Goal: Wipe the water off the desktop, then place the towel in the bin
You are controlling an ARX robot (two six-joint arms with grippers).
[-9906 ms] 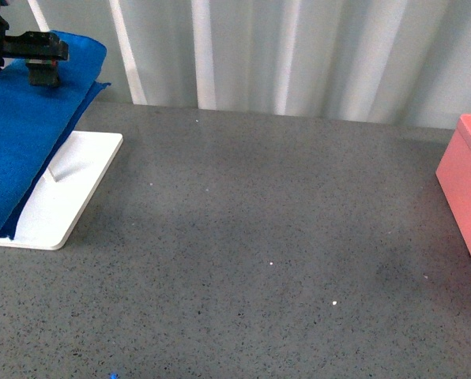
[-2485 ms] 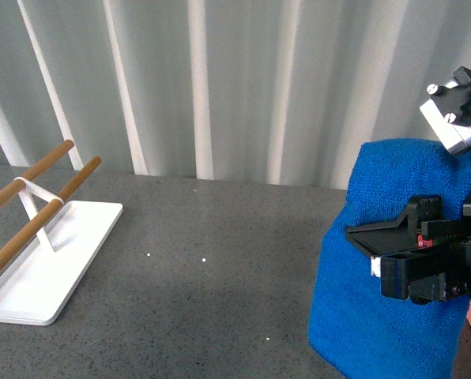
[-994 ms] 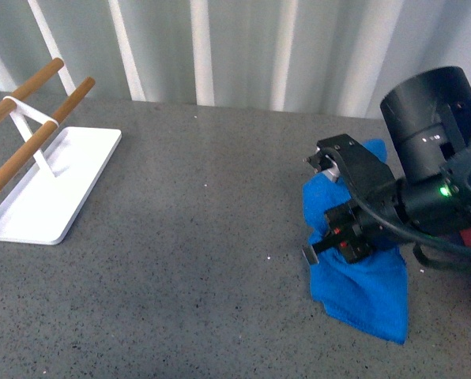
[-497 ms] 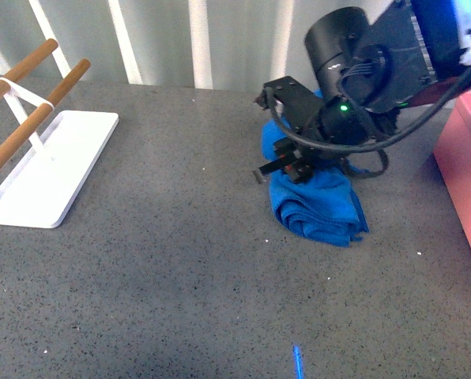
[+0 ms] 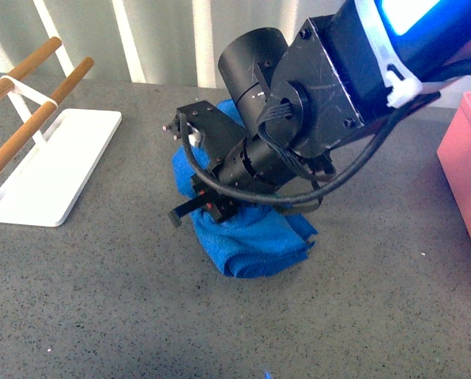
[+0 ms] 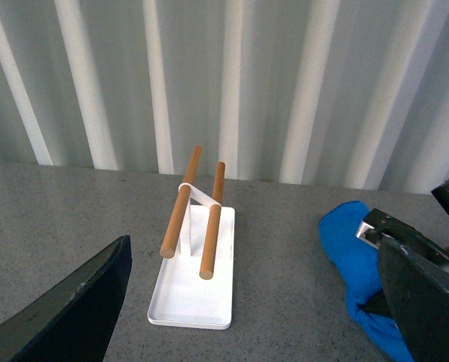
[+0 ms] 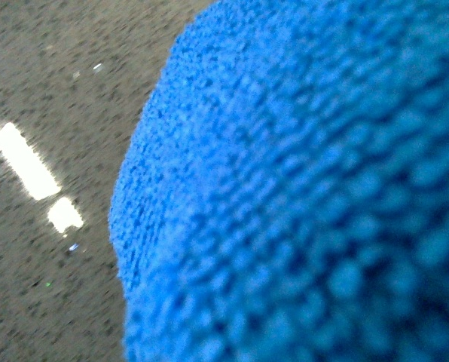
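Observation:
The blue towel (image 5: 255,241) lies bunched on the speckled grey desktop (image 5: 101,300) near the middle. My right gripper (image 5: 212,207) is shut on the towel and presses it down onto the surface, with the big black arm leaning in from the upper right. In the right wrist view the towel (image 7: 307,188) fills nearly the whole picture, beside a strip of desktop (image 7: 44,98). My left gripper (image 6: 255,317) hangs open and empty above the table, with the towel (image 6: 352,256) to one side of it. The pink bin (image 5: 469,170) stands at the right edge. Any water is out of view.
A flat white tray with two wooden rods (image 5: 50,170) stands at the far left, and the left wrist view shows the tray (image 6: 194,279) too. White corrugated panels (image 5: 164,39) close off the back of the desktop.
My left arm took the hanging towel from the rods, and my right arm brought it down onto the desktop on the right. It has since dragged the towel leftwards to the middle. The tray has not moved.

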